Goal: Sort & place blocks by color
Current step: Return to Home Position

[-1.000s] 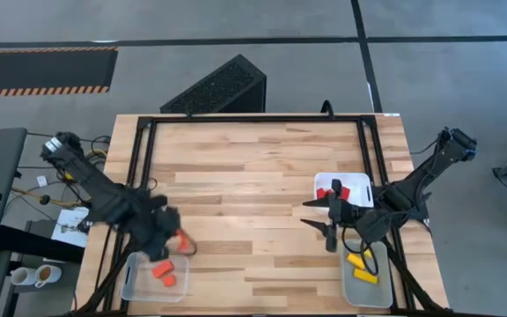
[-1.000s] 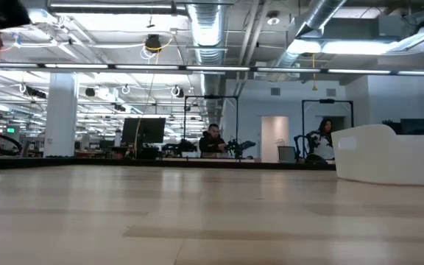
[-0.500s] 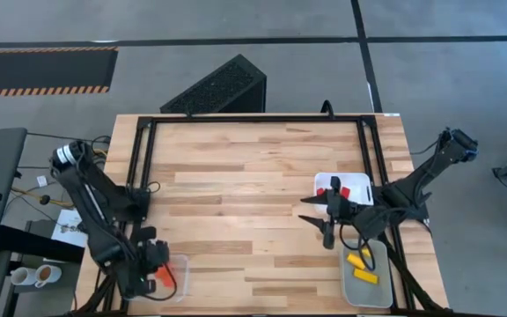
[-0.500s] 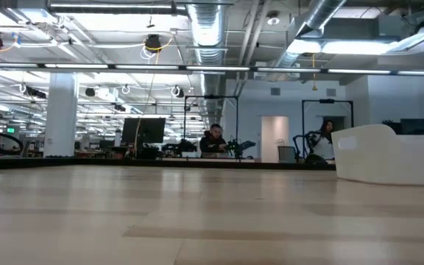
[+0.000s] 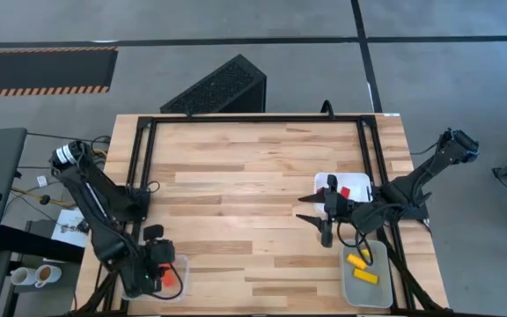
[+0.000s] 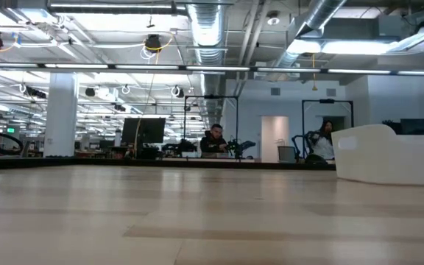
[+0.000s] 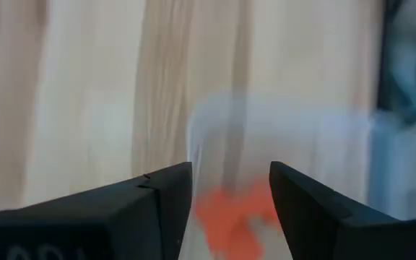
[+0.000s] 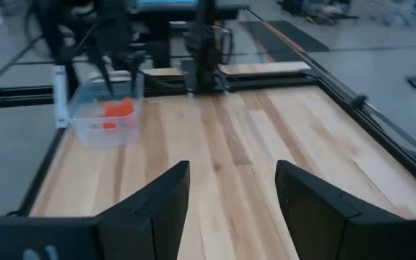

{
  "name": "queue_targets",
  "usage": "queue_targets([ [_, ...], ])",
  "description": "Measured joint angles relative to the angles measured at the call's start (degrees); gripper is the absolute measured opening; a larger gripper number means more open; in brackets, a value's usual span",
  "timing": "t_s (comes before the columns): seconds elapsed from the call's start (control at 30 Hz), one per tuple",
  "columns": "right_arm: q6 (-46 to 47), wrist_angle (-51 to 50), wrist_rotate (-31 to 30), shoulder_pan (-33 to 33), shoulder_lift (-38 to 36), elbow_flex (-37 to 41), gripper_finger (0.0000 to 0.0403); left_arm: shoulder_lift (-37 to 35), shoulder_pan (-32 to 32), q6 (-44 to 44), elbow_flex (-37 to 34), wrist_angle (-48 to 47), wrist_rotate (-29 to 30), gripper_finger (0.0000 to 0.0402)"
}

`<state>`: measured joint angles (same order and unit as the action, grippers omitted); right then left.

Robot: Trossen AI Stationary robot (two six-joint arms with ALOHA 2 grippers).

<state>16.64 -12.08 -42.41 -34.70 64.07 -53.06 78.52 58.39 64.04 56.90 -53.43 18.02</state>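
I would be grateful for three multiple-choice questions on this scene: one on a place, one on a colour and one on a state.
1. Where do the yellow blocks lie?
A. in the white tray
B. in the grey tray
C. in the right gripper

2. What colour are the blocks in the white tray?
A. orange
B. yellow
C. red

3. How does the right gripper stand?
A. open and empty
B. shut on a block
C. shut on a tray's rim

Answers:
1 B: the high view shows them inside the grey tray beside the right arm.
2 C: red blocks lie in it.
3 A: its wrist view shows the fingers apart with nothing between them.
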Motion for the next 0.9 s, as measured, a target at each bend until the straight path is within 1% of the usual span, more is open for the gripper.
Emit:
queue_targets([
  [0.1, -3.62, 2.9, 2.23, 0.49, 0.0, 0.0, 0.0225, -4.85, 0.31, -7.08, 0.2, 2.36, 10.48, 0.0158],
  [0.17, -5.9, 4.53, 4.06, 1.6, 0.0, 0.0, 0.0225, -8.54, 0.94, -12.01, 0.17, 2.82, 19.34, 0.0144],
  [0.23, -8.31, 5.79, 5.34, 2.98, 0.0, 0.0, 0.0225, -12.86, 1.33, -17.46, -0.96, 5.58, 26.24, 0.0127],
  [0.33, -12.18, 7.03, 5.78, 4.26, -1.28, 0.04, 0.022, -19.89, 1.36, -24.43, -4.54, 10.74, 31.24, 0.0097],
  [0.4, -15.06, 10.19, 8.29, 5.09, -2.55, 0.4, 0.0212, -25.24, 1.33, -29.45, -9.01, 16.43, 34.05, 0.0077],
  [0.47, -18.54, 16.65, 12.09, 6.51, -3.86, 2.78, 0.02, -31.36, 1.2, -34.56, -14.49, 23.59, 35.39, 0.0057],
  [0.53, -21.12, 22.51, 16.46, 8.56, -5.24, 6.25, 0.0186, -37.82, 0.07, -39.13, -20.45, 31.21, 35.05, 0.0037],
  [0.6, -20.78, 23.98, 17.71, 10.93, -7.46, 9.82, 0.0171, -43.61, -1.97, -44.02, -25.89, 39.96, 34.31, 0.0017],
  [0.67, -18.61, 23.79, 17.1, 13.8, -10.45, 13.5, 0.0155, -49.36, -3.86, -49.58, -30.39, 46.01, 32.01, 0.0005],
  [0.73, -16.49, 24.06, 17.02, 16.93, -13.74, 17.6, 0.014, -55.22, -5.53, -55.07, -33.6, 50.51, 30.56, 0.0004],
  [0.8, -15.15, 25.78, 17.32, 20.01, -17.08, 21.34, 0.0124, -60.72, -7.51, -60.94, -36.16, 54.0, 30.63, 0.0001],
  [0.9, -15.78, 27.66, 20.11, 23.43, -22.73, 25.69, 0.0104, -66.75, -11.07, -67.1, -38.22, 55.15, 29.57, 0.0],
])
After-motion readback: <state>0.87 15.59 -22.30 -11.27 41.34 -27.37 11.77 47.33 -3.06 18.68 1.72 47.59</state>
